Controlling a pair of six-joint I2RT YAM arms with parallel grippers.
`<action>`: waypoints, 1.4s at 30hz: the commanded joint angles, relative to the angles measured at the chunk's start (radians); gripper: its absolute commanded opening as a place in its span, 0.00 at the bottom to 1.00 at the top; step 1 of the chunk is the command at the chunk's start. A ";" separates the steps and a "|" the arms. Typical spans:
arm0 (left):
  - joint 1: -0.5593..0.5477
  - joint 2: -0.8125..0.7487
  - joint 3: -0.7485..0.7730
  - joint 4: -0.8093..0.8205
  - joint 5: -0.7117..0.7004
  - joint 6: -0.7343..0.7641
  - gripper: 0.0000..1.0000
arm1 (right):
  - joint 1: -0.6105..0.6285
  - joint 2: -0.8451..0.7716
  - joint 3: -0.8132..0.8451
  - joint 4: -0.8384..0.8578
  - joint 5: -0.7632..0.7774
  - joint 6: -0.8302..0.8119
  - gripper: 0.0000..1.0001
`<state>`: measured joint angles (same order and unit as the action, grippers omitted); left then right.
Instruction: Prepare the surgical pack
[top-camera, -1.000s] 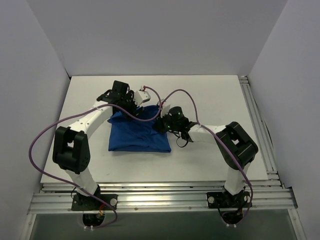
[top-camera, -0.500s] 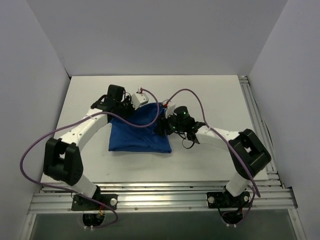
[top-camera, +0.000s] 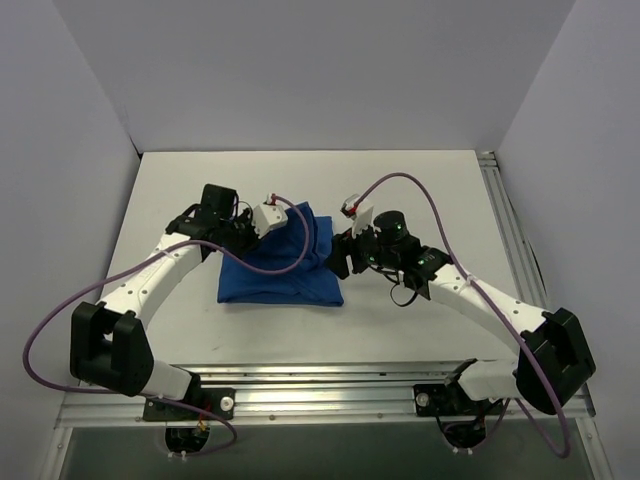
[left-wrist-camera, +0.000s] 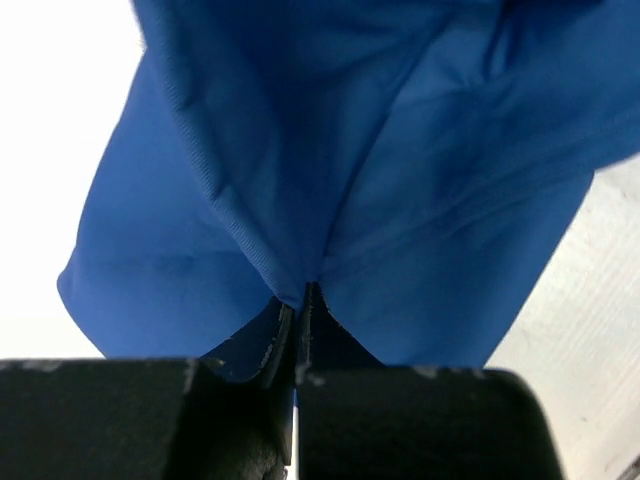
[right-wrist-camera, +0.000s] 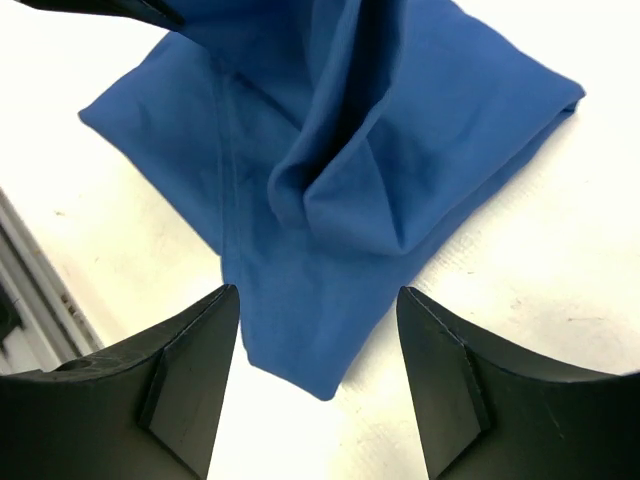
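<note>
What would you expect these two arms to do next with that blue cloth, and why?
Probably the left gripper lifts its pinched fold of the blue drape and lays it over the rest. Its jaws are shut on a raised ridge of cloth, while the right gripper stands open beside the drape, holding nothing.

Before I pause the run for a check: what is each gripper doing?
Left gripper: closed, pinching a fold of the royal-blue cloth drape.
Right gripper: open, holding nothing.

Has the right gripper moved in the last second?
Yes. The right gripper has drawn back rightward, toward the rails along the table's right edge, and now stands open at the right edge of the blue drape.
</note>
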<state>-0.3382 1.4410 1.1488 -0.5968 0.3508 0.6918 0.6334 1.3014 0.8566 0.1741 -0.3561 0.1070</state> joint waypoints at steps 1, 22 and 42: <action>0.007 -0.063 -0.017 -0.101 0.057 0.061 0.02 | -0.008 -0.013 0.036 0.010 -0.095 -0.020 0.60; 0.024 -0.079 -0.095 -0.110 0.063 0.080 0.06 | 0.003 0.522 0.412 0.191 -0.115 0.065 0.68; 0.280 -0.146 0.038 -0.348 0.341 0.011 0.70 | 0.268 0.309 0.059 0.180 -0.067 -0.012 0.00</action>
<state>-0.1623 1.3487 1.0996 -0.8387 0.5251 0.7170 0.8330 1.6554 0.9894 0.3752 -0.4858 0.1177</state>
